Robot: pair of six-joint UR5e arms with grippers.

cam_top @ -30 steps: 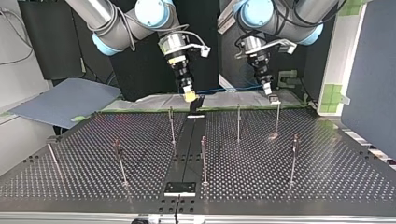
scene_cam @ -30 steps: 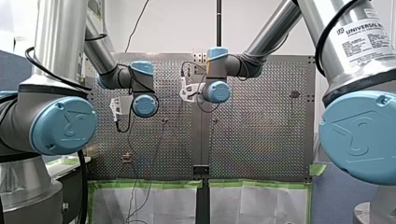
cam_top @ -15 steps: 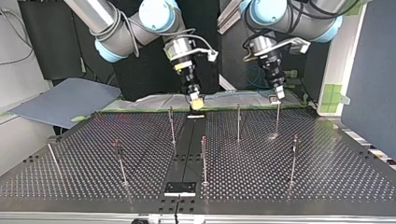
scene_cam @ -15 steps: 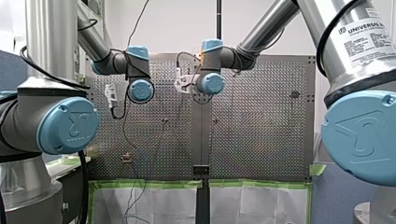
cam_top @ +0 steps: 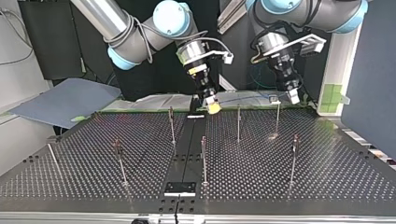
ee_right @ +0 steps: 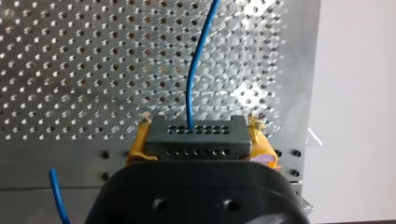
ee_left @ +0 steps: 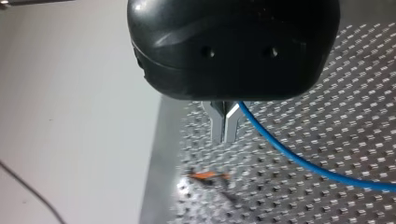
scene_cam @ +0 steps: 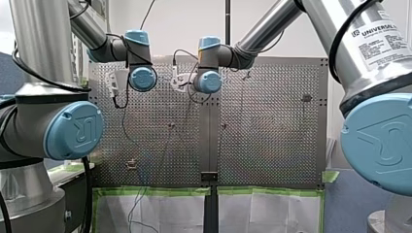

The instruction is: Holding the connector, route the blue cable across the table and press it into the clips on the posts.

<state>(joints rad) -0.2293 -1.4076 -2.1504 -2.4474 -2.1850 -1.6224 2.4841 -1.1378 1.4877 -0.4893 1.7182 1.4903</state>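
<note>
Perforated table (cam_top: 280, 177) below: right gripper (ee_right: 200, 136) clamps connector (ee_right: 219, 145), left gripper (ee_left: 224, 127) pinches blue cable (ee_left: 299, 161) (contact half-hidden).

Only legible txt: "UNIVERSAL R…" on white label (scene_cam: 376, 39), my right arm (scene_cam: 379, 141).

Both arms stretch forward with their wrists turned down. The left arm (scene_cam: 92, 34) carries the black left gripper (cam_top: 293, 96), tipped slightly away from the other tool. Its metal fingers (ee_left: 218, 122) are pressed together, and the blue cable (ee_left: 299, 161) leaves at their root. The right arm (scene_cam: 262, 29) leans the right gripper (cam_top: 213, 107) toward the left one, its yellow pads (ee_right: 262, 145) clamped on either end of the connector (ee_right: 195, 136). The two grippers hang near each other, not touching.
</note>
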